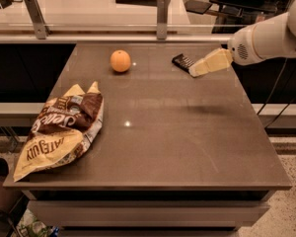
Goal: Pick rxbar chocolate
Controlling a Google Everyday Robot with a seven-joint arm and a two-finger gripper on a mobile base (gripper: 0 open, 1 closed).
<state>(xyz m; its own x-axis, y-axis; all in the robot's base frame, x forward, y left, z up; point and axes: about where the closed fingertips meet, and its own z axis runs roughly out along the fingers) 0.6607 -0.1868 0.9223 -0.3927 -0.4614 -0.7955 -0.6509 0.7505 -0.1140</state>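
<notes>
The rxbar chocolate (181, 60) lies near the worktop's (177, 142) far edge, right of the orange (120, 61). The claw (195, 70) comes in from the right, its tip at the bar's right end. I cannot tell whether it is wide or narrow.

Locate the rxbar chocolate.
In the camera view, the rxbar chocolate lies far back on the table, right of the orange, the gripper at its right end.

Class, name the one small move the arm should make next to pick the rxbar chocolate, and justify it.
Probably a short shift toward the orange, then down. The gripper hangs over the far right of the table, its tip overlapping only one end of the rxbar chocolate, which lies flat there. It looks off-centre over the bar, so centring first seems wise.
</notes>
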